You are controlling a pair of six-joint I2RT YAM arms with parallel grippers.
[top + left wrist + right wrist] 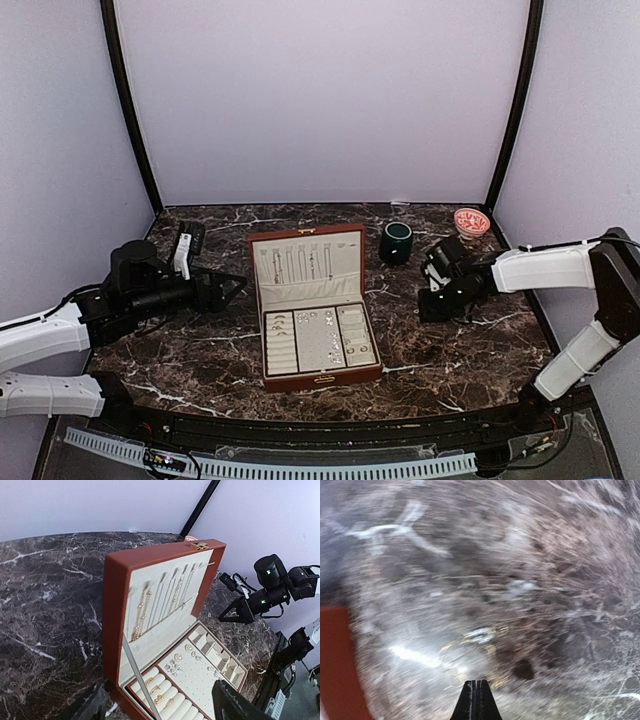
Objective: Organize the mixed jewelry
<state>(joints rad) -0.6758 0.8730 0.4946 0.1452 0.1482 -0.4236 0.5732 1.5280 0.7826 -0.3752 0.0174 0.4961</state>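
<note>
While most of the mixed jewelry (318, 330) sits in the open reddish-brown jewelry box (320, 378) at the middle of the bench (200, 350), with rings in the rolls on the left, earrings on the middle pad and chains hung in the lid, one small tangled, chain-like piece (479, 636) lies loose on the marble just right of the box. The right hand (476, 692) hangs low near it, its fingers pressed together with nothing seen between them. That view is blurred, so I cannot tell whether it has nipped any of the piece. The left hand (232, 285) is spread wide on the left of the box and holds nothing. The step in hand looks like picking up this stray. The next move likely calls for parting the fingers, setting them either side of the piece, closing right down at the marble, and then carrying it to a free compartment at the right of the tray.
</note>
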